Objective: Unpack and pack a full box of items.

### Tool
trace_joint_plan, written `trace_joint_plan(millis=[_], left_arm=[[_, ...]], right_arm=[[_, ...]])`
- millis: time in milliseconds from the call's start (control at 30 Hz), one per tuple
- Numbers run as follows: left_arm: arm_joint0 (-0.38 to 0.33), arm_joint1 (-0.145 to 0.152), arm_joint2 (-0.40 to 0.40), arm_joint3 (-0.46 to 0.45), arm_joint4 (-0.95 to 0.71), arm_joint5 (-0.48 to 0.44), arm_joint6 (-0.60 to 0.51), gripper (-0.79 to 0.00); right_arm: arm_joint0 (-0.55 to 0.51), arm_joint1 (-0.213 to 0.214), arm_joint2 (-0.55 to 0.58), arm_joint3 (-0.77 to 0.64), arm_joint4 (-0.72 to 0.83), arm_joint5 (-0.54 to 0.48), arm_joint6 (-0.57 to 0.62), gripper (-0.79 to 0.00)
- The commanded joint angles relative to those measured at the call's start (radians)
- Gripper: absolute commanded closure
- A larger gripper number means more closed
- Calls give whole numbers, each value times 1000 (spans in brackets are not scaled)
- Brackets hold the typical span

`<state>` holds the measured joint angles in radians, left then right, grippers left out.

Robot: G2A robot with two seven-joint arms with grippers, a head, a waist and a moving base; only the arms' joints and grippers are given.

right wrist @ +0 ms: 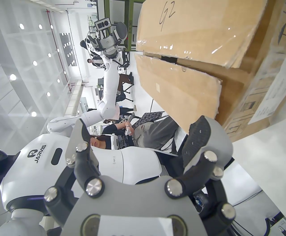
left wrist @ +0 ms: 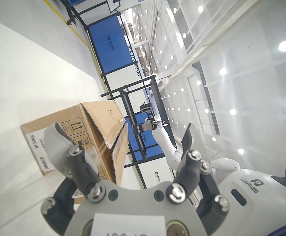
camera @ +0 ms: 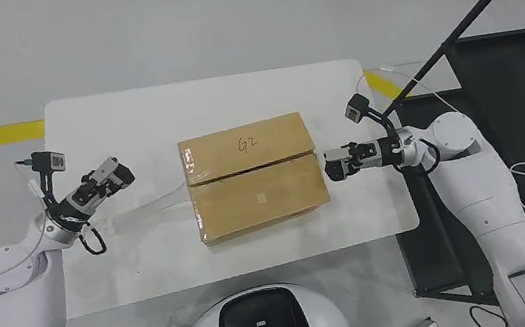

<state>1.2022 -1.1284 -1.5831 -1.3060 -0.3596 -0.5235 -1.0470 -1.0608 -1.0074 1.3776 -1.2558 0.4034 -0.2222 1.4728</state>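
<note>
Resting on table (camera: pixel 116 128), box (camera: pixel 252 177) flaps down.

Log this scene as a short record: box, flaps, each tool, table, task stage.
box: brown cardboard, in the middle of the table
flaps: both down, narrow gap along the seam
left tool: open, empty, apart from the box
right tool: open, empty, close by the box's end; contact unclear
table: white
task stage: unpacking not yet begun
</note>
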Motion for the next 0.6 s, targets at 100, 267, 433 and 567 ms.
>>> trace_joint_plan(millis=[100, 267, 433, 567], left_arm=[[0, 0, 0, 0, 0, 0, 0, -785], [0, 0, 0, 0, 0, 0, 0, -785], [0, 0, 0, 0, 0, 0, 0, -785], [0, 0, 0, 0, 0, 0, 0, -785]], right_arm=[[36, -6, -24, 76, 65, -47, 38, -785], [96, -18, -75, 180, 69, -97, 28, -785], [151, -34, -138, 266, 45, -140, -15, -785], [183, -43, -169, 309, 43, -164, -39, -785]])
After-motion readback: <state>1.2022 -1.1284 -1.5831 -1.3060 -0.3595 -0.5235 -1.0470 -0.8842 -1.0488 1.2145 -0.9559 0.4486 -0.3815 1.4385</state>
